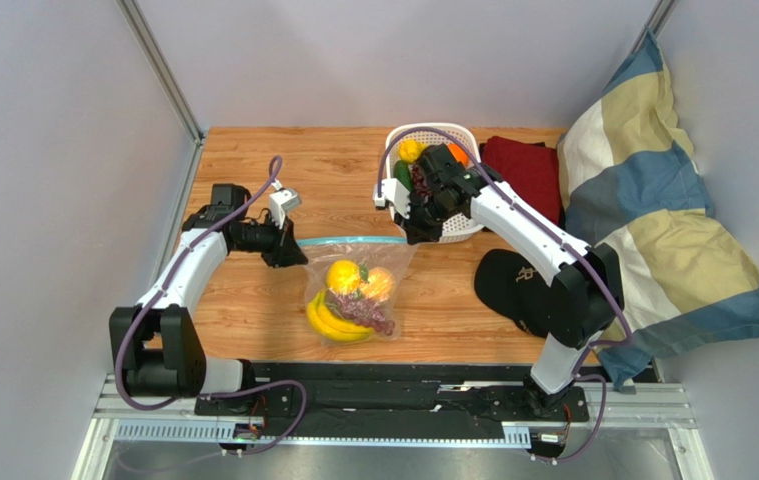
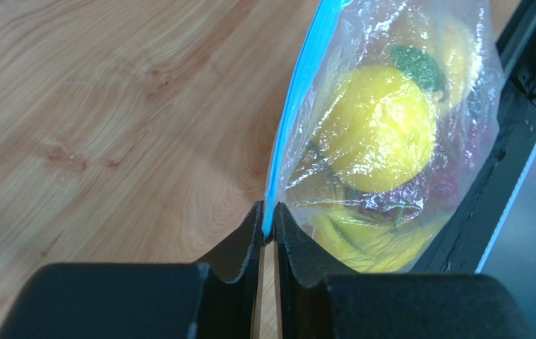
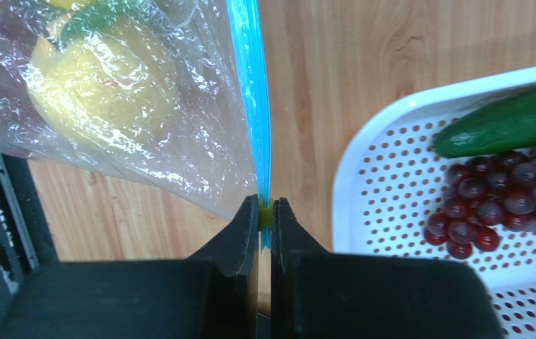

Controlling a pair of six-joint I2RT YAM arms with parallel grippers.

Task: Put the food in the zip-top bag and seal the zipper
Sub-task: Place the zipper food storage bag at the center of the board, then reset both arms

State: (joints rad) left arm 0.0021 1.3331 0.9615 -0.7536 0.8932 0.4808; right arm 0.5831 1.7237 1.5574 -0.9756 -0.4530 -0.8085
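1. The food [image 1: 351,290] (bananas, round fruits, grapes) lies inside the zip-top bag [image 3: 200,155] held up above the table [image 1: 253,170], between the arms.
2. More grapes [image 3: 489,205] and a cucumber [image 3: 510,120] remain in the white basket [image 3: 390,212].
3. The zipper [image 1: 353,241] runs taut and straight, so sealing looks nearly finished, though that is unconfirmed.
4. The left pincer [image 2: 268,215] narrowly nips one zipper end and the right pincer [image 3: 265,208] clamps the other. Both arms reach forward, facing each other.

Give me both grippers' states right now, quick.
Left gripper: closed, pinching one end of the zipper.
Right gripper: closed, pinching the zipper's other end.
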